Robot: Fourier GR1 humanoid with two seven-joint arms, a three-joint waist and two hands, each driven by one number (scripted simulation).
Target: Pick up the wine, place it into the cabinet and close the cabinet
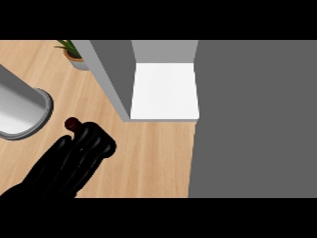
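The wine bottle (71, 123) shows only as a dark red top poking out above my left hand (78, 155). That black hand comes in from the lower left and its fingers are curled round the bottle, hiding the body. The hand and bottle are over the wooden counter (150, 158), just left of and in front of the cabinet. The cabinet (165, 90) stands open, showing a white inner floor between grey walls. Its large grey door (264, 121) fills the right side of the view. My right hand does not show.
A thick grey cylinder with a ringed end (13, 104) sits at the far left, close beside the hand. A potted plant (71, 52) stands at the back, left of the cabinet wall (109, 79).
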